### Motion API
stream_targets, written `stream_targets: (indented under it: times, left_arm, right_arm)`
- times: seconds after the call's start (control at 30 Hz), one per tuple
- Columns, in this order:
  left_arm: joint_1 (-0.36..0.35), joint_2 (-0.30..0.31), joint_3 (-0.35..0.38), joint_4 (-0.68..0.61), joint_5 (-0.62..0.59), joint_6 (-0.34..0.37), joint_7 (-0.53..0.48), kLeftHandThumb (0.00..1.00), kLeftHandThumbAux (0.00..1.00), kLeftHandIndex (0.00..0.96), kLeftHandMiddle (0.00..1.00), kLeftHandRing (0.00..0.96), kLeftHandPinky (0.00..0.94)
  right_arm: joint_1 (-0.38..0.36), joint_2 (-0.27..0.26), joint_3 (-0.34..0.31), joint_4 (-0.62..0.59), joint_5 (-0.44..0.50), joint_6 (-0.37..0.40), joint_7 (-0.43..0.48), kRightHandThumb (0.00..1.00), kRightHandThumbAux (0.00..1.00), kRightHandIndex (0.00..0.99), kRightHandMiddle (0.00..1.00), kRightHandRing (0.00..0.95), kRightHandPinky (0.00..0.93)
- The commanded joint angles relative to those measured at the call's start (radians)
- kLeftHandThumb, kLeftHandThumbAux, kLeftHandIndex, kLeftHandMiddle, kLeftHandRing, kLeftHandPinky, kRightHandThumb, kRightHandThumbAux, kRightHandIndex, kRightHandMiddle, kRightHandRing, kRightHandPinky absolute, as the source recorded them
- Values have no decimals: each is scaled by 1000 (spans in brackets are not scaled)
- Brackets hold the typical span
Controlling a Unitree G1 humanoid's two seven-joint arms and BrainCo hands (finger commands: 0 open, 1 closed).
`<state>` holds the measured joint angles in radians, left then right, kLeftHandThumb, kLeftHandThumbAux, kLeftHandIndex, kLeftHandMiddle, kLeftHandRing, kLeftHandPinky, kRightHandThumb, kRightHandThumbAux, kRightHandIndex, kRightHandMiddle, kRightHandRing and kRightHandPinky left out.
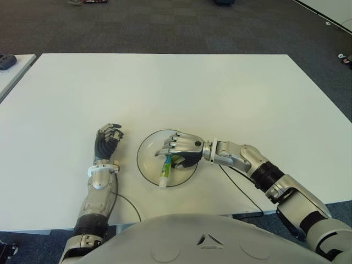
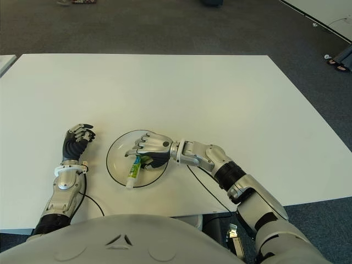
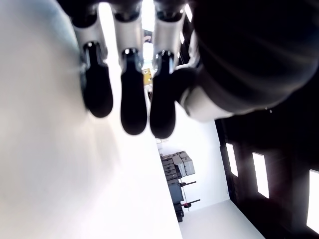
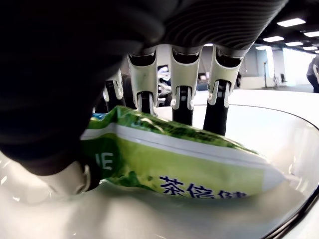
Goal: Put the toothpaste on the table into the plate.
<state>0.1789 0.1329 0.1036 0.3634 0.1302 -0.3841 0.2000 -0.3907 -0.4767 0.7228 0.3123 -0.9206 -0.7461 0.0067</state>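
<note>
The right hand [image 1: 179, 147] reaches in from the right over the plate [image 1: 147, 144], palm down, with its fingers [image 4: 182, 107] curled round the upper part of a green and white toothpaste tube [image 1: 165, 168]. In the right wrist view the fingers stand behind the tube and the thumb is on its near side, and the hand is opening to let the tube go. The tube lies inside the plate, its white cap end pointing toward the near edge of the bench [image 1: 231, 88] and reaching the plate's near rim. This low release suggests the tube is being set down gently so it does not slide out over the shallow rim.

The plate is a clear, round, dark-rimmed dish near the middle of the bench's near edge, close to the robot's body.

The left hand [image 1: 108, 141] shows just to the left of the plate, apart from it, fingers curled and holding nothing. It seems kept clear so the right arm can work alone.

A thin dark cable trails from the right arm across the bench toward the near edge. By my judgement the task is almost done, with only the release to finish.
</note>
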Motion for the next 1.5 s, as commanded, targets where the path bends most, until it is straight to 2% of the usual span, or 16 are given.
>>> stream_targets:
  times: [0.03, 0.27, 0.43, 0.6, 0.87, 1.0, 1.23, 1.5]
  left_arm:
    - [8, -3, -4, 26, 8, 16, -2, 707, 716, 433, 581, 577, 539]
    - [7, -5, -4, 26, 5, 13, -3, 707, 716, 433, 579, 575, 536]
    - [9, -9, -3, 16, 1, 29, -4, 706, 716, 433, 575, 573, 531]
    - [8, -10, -3, 11, -1, 39, -4, 706, 716, 432, 572, 570, 528]
    - [6, -14, -2, 8, -3, 37, -2, 706, 716, 432, 575, 569, 532]
    - [2, -14, -4, 14, 2, 33, 1, 707, 716, 432, 573, 569, 533]
    - [-6, -12, -4, 34, 2, 13, -1, 706, 717, 432, 568, 565, 532]
    - [-24, -6, -3, 72, 5, -14, 0, 706, 717, 433, 585, 579, 546]
  right_arm:
    - [13, -12, -26, -6, 41, 5, 46, 196, 540, 2, 3, 4, 6]
    - [12, -13, -54, -4, 81, -18, 54, 244, 435, 0, 0, 0, 0]
    - [10, -9, -66, 8, 78, -38, 27, 260, 378, 0, 0, 0, 0]
    - [3, -7, -79, 24, 73, -55, 0, 272, 341, 0, 0, 0, 0]
    - [-27, -10, -118, 47, 128, -114, -5, 297, 298, 0, 0, 0, 0]
    - [-50, -8, -169, 13, 280, -145, 53, 308, 288, 0, 0, 0, 0]
    - [-56, 27, -220, 30, 397, -152, 87, 297, 259, 0, 0, 0, 31]
    - [-68, 51, -318, 60, 498, -133, 86, 315, 221, 0, 0, 0, 43]
